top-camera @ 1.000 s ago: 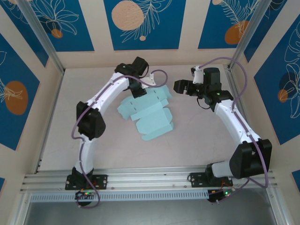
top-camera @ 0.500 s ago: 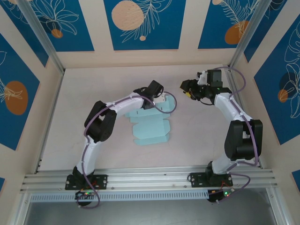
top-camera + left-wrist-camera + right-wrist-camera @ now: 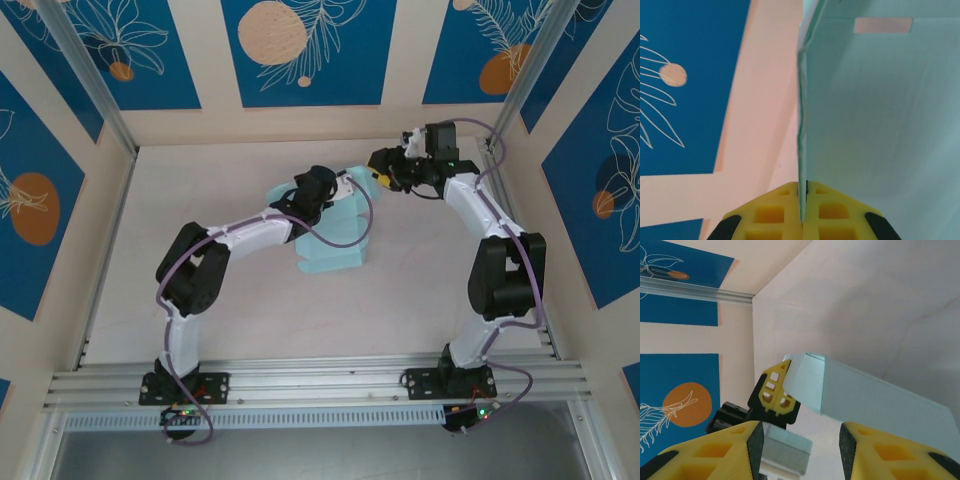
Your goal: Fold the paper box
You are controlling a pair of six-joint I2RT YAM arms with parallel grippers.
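Observation:
The pale light-blue paper box [image 3: 335, 240] lies partly folded mid-table, one panel raised at its far end. My left gripper [image 3: 336, 190] is shut on that raised panel. In the left wrist view its yellow fingertips [image 3: 790, 200] pinch the thin card edge, and the panel of the box [image 3: 880, 125] stands upright to the right. My right gripper [image 3: 378, 170] hovers just right of the raised panel, open, with nothing pressed between its pads [image 3: 754, 445]. From the right wrist view the box's raised flap [image 3: 865, 395] hangs just beyond its fingertips, with the left gripper [image 3: 776, 390] clamped on the flap's corner.
Walls with blue patterned panels [image 3: 300, 50] close in the table on three sides. Aluminium posts [image 3: 95, 90] stand at the back corners, and a rail [image 3: 320, 385] runs along the near edge. Bare tabletop [image 3: 130, 250] lies to the left of the box.
The left arm has swung right and forward with the box, turning it and lifting a panel. The right gripper has moved left toward that panel and its jaws have narrowed.

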